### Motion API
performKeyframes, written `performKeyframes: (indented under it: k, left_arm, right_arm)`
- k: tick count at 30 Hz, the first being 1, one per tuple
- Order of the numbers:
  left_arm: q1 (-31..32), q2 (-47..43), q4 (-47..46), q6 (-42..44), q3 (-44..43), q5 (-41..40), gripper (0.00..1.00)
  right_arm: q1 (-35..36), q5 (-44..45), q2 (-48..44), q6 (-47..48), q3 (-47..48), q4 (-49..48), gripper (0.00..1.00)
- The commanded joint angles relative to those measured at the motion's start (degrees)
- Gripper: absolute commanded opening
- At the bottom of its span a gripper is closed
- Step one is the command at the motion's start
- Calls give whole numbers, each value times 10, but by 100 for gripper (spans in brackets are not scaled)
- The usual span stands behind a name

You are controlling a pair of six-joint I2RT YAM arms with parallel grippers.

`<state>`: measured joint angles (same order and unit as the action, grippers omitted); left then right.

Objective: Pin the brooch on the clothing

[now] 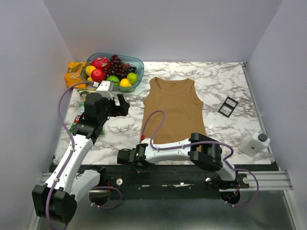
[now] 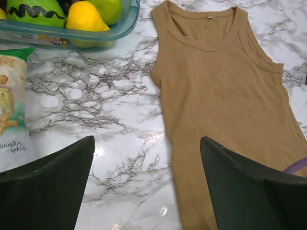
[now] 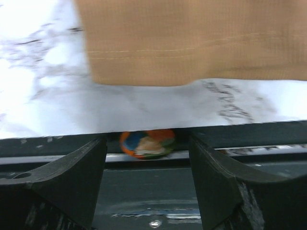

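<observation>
Just at the table edge (image 3: 57, 130), brooch (image 3: 147, 143) lies before spread right pincer (image 3: 146, 141).

"Keripik singkong" txt, chips bag (image 2: 11, 96)

Between the fingers of the right gripper (image 3: 147, 143), just ahead of them, the brooch (image 3: 152, 144) lies against the near edge of the table (image 3: 144, 110). Beyond it, on the table, lies the hem of the clothing (image 3: 192, 43). The clothing spreads flat ahead and to the right of the left gripper (image 2: 147, 143). A snack bag (image 2: 12, 110) lies to that gripper's left, with a fruit bowl (image 2: 112, 33) beyond the bag.
</observation>
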<state>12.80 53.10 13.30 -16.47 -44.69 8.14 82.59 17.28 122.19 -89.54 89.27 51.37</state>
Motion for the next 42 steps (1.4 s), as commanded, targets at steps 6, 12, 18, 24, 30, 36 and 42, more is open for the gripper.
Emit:
performKeyframes:
  k: [6, 12, 18, 24, 30, 36, 42]
  left_arm:
    - [-3, -22, -4, 9, -15, 0, 99]
    - [-3, -19, -6, 7, -13, 6, 99]
    - [-3, -17, -6, 8, -13, 1, 99]
    - [-3, -19, -5, 10, -13, -1, 99]
    - [-3, -21, -5, 12, -12, -6, 99]
    - [-3, -19, -5, 12, -14, -4, 99]
    - [-3, -17, -5, 12, -14, 0, 99]
  right_arm:
    - [6, 10, 57, -19, 63, 119, 70]
    - [6, -4, 60, 1, 61, 94, 71]
    - [6, -22, 69, 12, 56, 73, 63]
    - [6, -11, 46, 9, 19, 55, 54]
    - [7, 27, 22, 17, 29, 98, 47]
    - [12, 54, -32, 16, 24, 132, 46]
    - [9, 88, -73, 18, 20, 146, 47]
